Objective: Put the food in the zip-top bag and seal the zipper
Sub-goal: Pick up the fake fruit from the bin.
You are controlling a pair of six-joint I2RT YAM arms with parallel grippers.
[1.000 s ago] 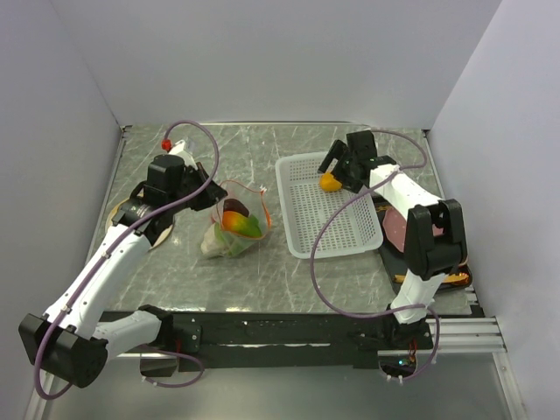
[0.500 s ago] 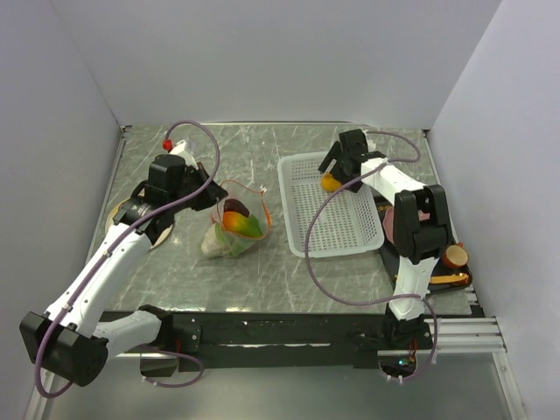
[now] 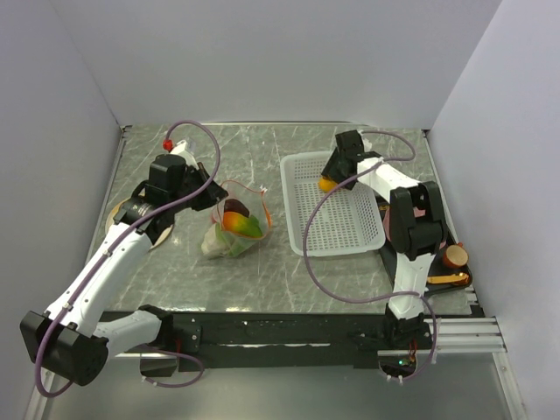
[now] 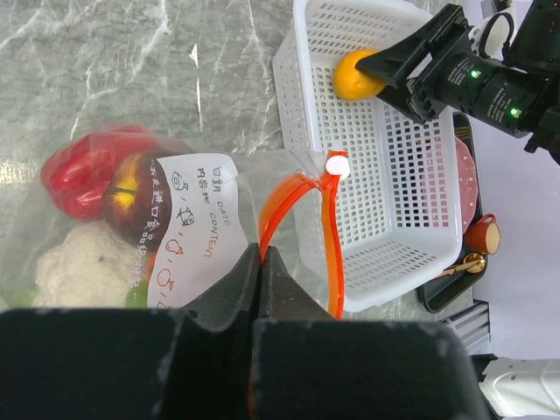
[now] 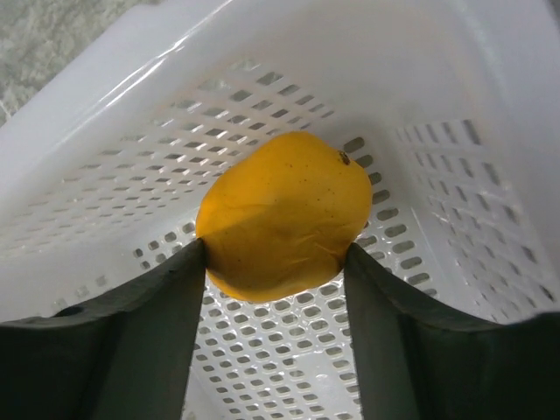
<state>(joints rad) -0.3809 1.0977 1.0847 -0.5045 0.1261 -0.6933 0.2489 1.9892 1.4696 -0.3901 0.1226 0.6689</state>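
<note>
The clear zip-top bag (image 3: 229, 234) lies left of the basket and holds a red pepper (image 4: 80, 171), a dark purple ball (image 4: 133, 197), white cauliflower (image 4: 77, 267) and a green-orange mango (image 3: 243, 225). Its orange-red zipper (image 4: 293, 197) loops open at the mouth. My left gripper (image 3: 213, 194) is shut on the zipper strip, as the left wrist view shows (image 4: 260, 262). My right gripper (image 3: 332, 175) is shut on the orange (image 5: 282, 214) in the far part of the white basket (image 3: 346, 236). The orange also shows in the left wrist view (image 4: 354, 76).
A black tray (image 3: 392, 254) at the right edge holds a pink slab (image 4: 468, 179), a small brown cup (image 3: 455, 256) and yellow sticks (image 3: 442, 278). A round disc (image 3: 118, 214) lies at the far left under the left arm. Grey walls close in the table.
The right arm has folded, its elbow swinging back toward the basket. The gripper with the orange shifted slightly toward the basket's far left corner, and the basket turned a little. The left arm is unmoved.
</note>
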